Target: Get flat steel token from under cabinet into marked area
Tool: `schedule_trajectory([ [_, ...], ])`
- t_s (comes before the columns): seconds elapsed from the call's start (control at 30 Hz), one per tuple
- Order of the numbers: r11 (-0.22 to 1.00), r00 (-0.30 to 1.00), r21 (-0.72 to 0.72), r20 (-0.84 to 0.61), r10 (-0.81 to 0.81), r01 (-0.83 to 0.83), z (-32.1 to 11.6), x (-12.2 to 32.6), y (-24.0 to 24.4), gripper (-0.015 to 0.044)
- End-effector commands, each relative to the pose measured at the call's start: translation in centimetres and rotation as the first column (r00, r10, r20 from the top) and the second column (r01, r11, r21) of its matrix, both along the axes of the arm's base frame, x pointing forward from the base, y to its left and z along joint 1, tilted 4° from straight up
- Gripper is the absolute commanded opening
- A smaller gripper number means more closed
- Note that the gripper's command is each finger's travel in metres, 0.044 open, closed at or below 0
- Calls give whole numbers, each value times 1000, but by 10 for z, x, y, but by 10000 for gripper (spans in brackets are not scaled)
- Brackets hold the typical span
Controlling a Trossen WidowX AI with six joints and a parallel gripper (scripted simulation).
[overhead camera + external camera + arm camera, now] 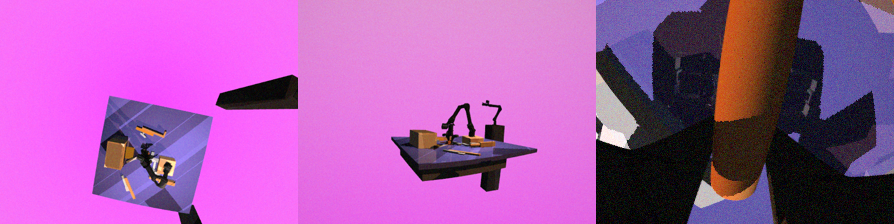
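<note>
1. Fingers (148,153) (449,141) closed on an orange handle (751,75), one on each side; in the wrist view its rounded end shows between them. Grip on the handle presumably chosen to leave the working end free.
2. A pale strip (132,159) slants from the fingers toward the cabinet (115,155) (427,140), in the left part of the top view. Probably the held tool's shaft, angled for low reaching; whether its tip is under the cabinet, cannot tell.
3. Yellow patch (129,152) against the cabinet's right side in the top view: I take it for the marked area, placed there to receive what is drawn out. The strip passes by its lower edge.
4. Cabinet as container: boxy, top covered, standing on the counter (180,140) (448,160). Vent slots not discernible from these angles, nor any contents beneath.
5. Steel token: not seen in any view. By the task it slid under the cabinet; no sign of it on the patch, though detail is poor.
6. Hooked orange piece (150,131) lies above the arm in the top view; orange bar (130,187) toward lower left. Likely spare tools, set aside from the patch.
7. Next, likely: a low, slow draw toward the patch. Risk: token skidding sideways or stopping against the cabinet.
</note>
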State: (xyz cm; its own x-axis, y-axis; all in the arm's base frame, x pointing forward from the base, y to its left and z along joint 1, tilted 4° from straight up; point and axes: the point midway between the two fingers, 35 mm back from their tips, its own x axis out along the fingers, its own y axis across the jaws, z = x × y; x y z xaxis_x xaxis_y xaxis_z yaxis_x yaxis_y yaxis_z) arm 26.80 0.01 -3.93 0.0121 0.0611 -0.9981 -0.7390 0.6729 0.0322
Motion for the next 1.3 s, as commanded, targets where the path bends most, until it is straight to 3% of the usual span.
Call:
schedule_trajectory([
  [0.0, 1000, 1000, 0, 5, 1, -1, 2, 0, 4, 0],
  [1.27, 1000, 1000, 3, 4, 1, -1, 4, -8, 43, 0],
])
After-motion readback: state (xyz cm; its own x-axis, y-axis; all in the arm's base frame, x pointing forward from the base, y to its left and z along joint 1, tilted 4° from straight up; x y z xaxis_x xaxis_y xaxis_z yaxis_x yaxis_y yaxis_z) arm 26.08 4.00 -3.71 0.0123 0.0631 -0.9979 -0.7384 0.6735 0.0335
